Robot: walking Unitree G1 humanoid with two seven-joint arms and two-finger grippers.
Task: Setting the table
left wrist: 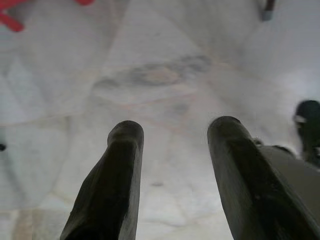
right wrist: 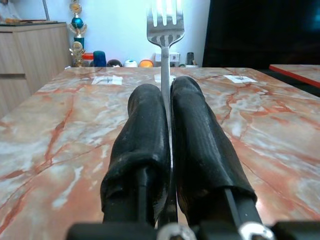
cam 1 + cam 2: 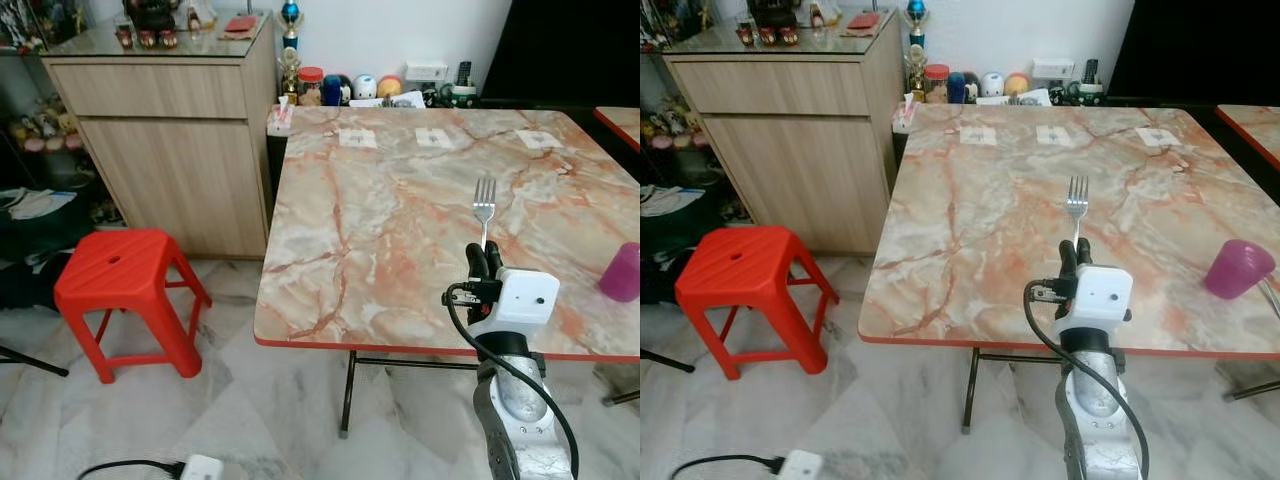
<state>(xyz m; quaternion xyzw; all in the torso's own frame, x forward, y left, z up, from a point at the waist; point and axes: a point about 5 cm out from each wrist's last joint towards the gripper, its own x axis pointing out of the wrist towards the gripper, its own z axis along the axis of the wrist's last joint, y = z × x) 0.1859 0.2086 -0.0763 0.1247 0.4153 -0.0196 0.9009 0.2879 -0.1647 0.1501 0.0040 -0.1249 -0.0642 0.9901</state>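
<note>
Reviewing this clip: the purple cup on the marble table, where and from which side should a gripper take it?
The purple cup stands upright near the table edge on the robot's right. Probably best gripped across its body from above, jaws straddling the sides. The right gripper is shut on the fork; the left gripper hangs open.

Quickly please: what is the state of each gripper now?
Left gripper: open, holding nothing, above the floor.
Right gripper: closed on the silver metal fork, over the marble-patterned table.
</note>
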